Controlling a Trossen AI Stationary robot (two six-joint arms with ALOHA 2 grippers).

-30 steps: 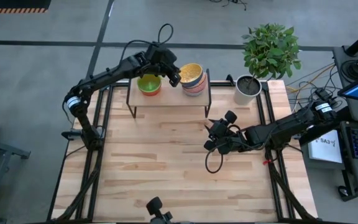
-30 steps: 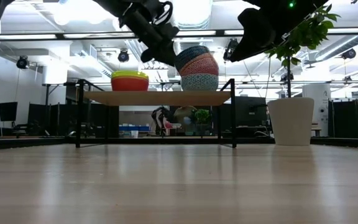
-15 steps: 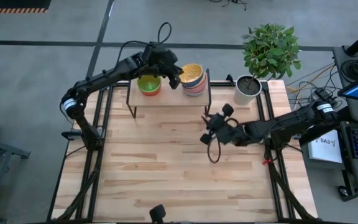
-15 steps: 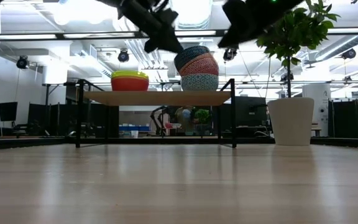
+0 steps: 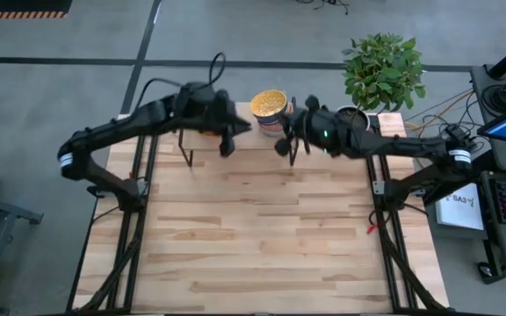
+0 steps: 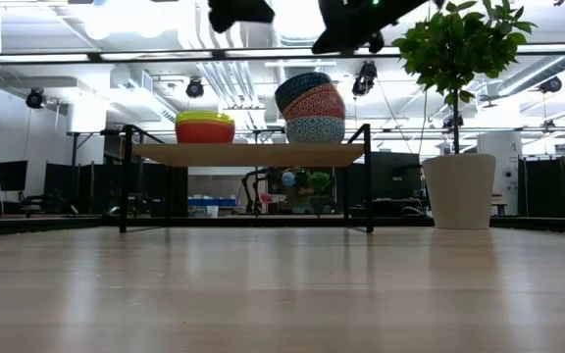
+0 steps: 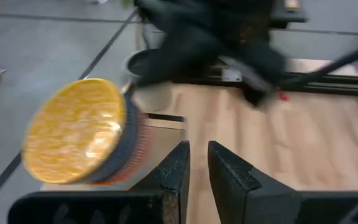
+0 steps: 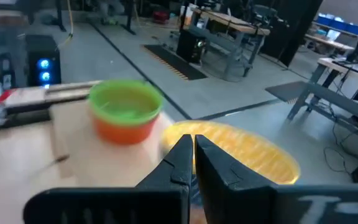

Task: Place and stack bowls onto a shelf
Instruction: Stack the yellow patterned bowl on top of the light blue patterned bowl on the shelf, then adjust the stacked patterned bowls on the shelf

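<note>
The shelf (image 6: 253, 154) stands at the table's far edge. On its left end is a stack with a green bowl on top (image 6: 204, 127) (image 8: 126, 109). On its right end is a taller, leaning stack of patterned bowls (image 6: 311, 106), topped by the gold bowl (image 5: 269, 103) (image 7: 73, 130). My left gripper (image 5: 228, 145) (image 7: 197, 162) hovers high over the shelf's near edge, shut, holding nothing. My right gripper (image 5: 281, 147) (image 8: 191, 146) hovers beside it, just right of the tall stack, shut and empty.
A white pot (image 6: 459, 191) with a leafy plant (image 5: 383, 70) stands at the table's far right corner, close behind my right arm. The wooden tabletop (image 5: 253, 237) stretches from the shelf to the near edge.
My right gripper has swung from the table's middle right toward the far edge, risen to beside the tall stack, and shut. My left gripper has drawn back from the tall stack's top toward the near-left and risen. The stacks have stayed put.
</note>
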